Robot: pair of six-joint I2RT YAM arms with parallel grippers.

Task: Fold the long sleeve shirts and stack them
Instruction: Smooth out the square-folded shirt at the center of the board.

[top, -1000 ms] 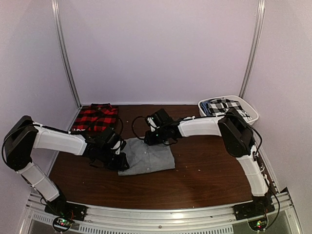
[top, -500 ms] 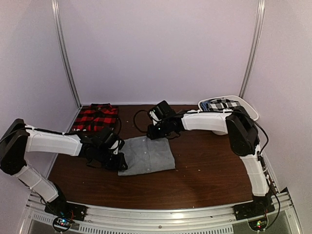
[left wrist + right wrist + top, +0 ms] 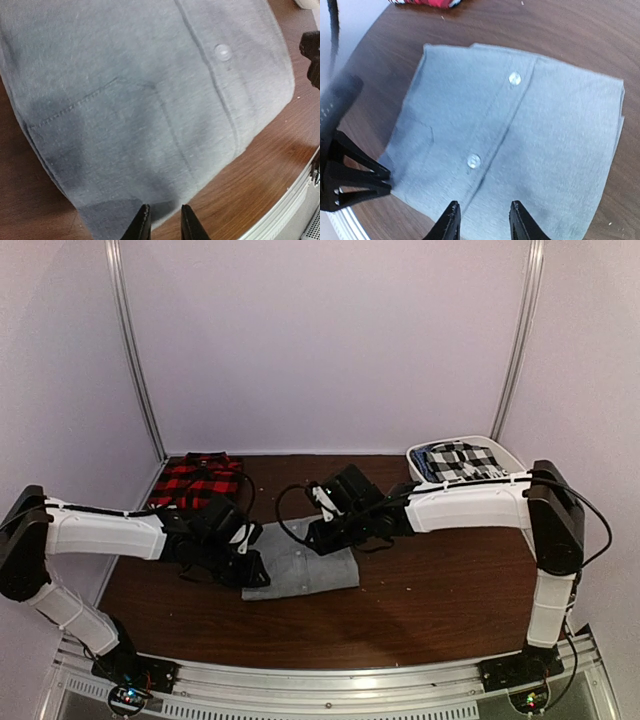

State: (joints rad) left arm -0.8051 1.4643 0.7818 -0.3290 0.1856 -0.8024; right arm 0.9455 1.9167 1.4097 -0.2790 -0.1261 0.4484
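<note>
Long sleeve shirts lay apart on the brown surface [image 3: 430,590]. The grey shirt [image 3: 300,570] sat folded into a rectangle near the centre of the top view, placket up, with two buttons [image 3: 514,78] showing. The red-and-black plaid shirt [image 3: 197,480] lay folded in the upper left of that frame, by the back corner. The left hand [image 3: 248,565] was at the grey shirt's left edge. In its wrist view its fingers [image 3: 144,220] stood only a narrow gap apart at the hem, and I could not tell whether they pinched the cloth. The right hand [image 3: 322,535] hung over the shirt's upper right part, fingers [image 3: 451,220] spread and holding nothing. A white basket [image 3: 515,472] with checked cloth [image 3: 460,458] stood at the upper right.
</note>
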